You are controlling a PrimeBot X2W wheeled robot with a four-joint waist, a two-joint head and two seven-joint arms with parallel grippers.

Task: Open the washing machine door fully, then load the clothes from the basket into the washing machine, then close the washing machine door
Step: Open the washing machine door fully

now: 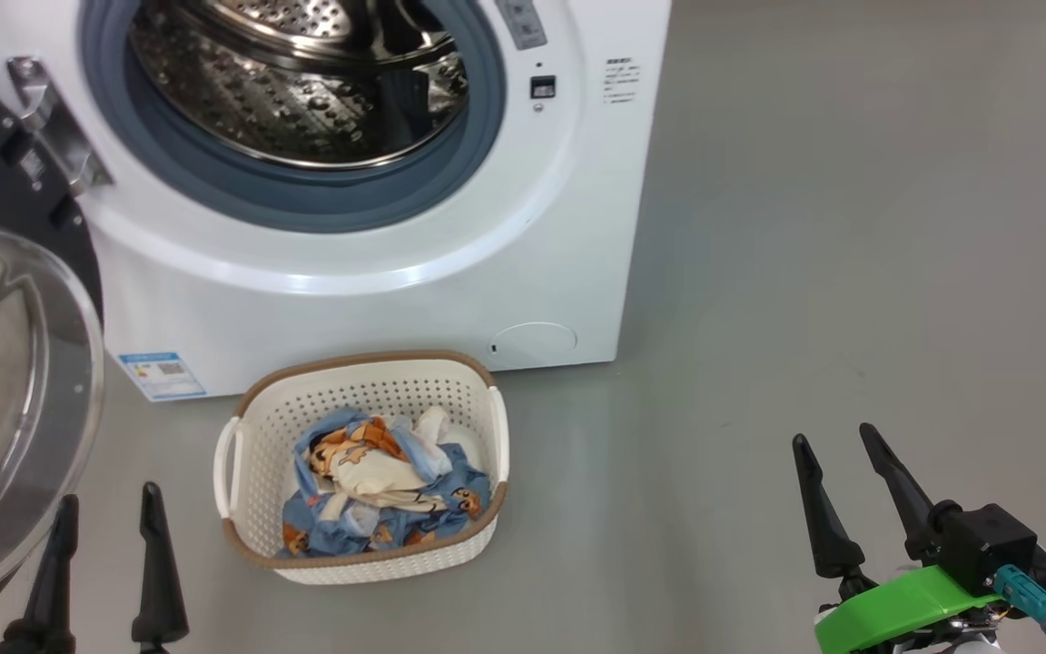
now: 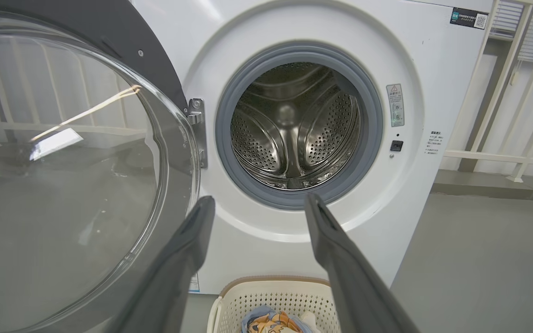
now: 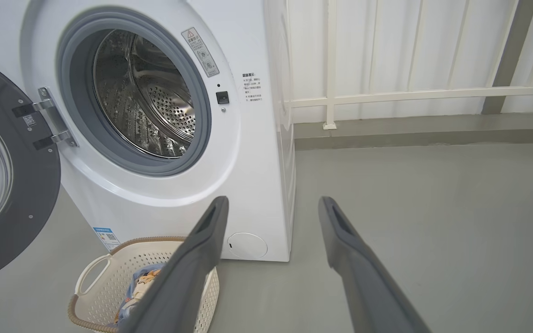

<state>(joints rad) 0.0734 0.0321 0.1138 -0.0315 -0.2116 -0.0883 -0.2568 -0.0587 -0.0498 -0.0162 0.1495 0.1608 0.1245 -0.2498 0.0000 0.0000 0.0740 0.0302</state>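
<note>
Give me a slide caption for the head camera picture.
Washing machine door open, clothes in the basket before the washing machine, left gripper and right gripper both open, empty.

The basket (image 1: 360, 391) stands on the floor (image 1: 804, 272) just before the washing machine (image 1: 378, 309), with the clothes (image 1: 382, 481) in it. The washing machine door (image 1: 5, 391) stands swung out to the left of the washing machine.

A smooth grey floor (image 1: 850, 227), evenly lit, runs to the far side. At the far right stands a white panelled wall (image 3: 387, 46), with a white rail (image 3: 433, 95) across it, a grey post (image 3: 507, 55) and a low grey step (image 3: 410, 134) at its foot.
</note>
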